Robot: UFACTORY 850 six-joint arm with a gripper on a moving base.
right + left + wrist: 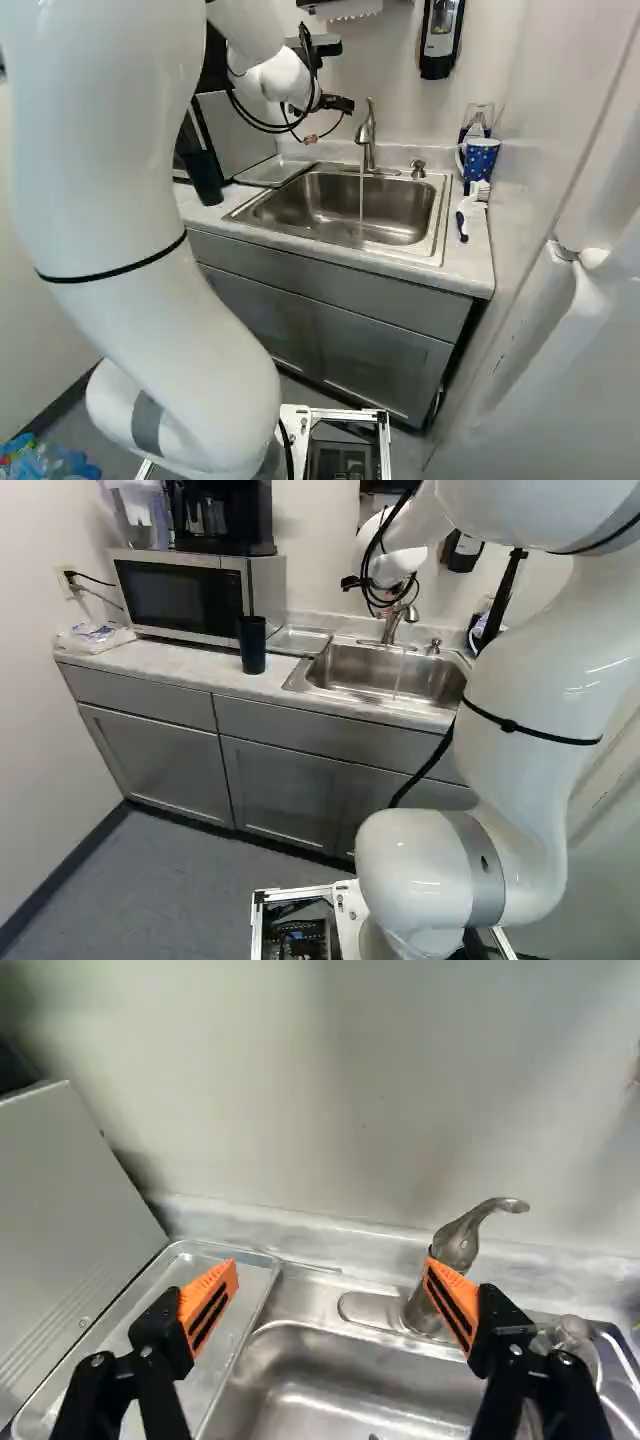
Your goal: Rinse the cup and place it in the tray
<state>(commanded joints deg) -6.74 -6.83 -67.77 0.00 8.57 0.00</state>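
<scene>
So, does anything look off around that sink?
Yes: the faucet is running into the sink with no cup beneath it, while the dark cup stands on the counter. I see nothing spilled or broken.

Smooth, glossy white arm (540, 650); in the left base view, a thin black strap (510, 726) at three o'clock, a grey band (480, 870) between four and five. Black cables (262, 128) loop by the wrist. Black gripper (338, 104), silver screws (515, 1348), wedge-shaped orange pads (210, 1300) with dark slots.
</scene>
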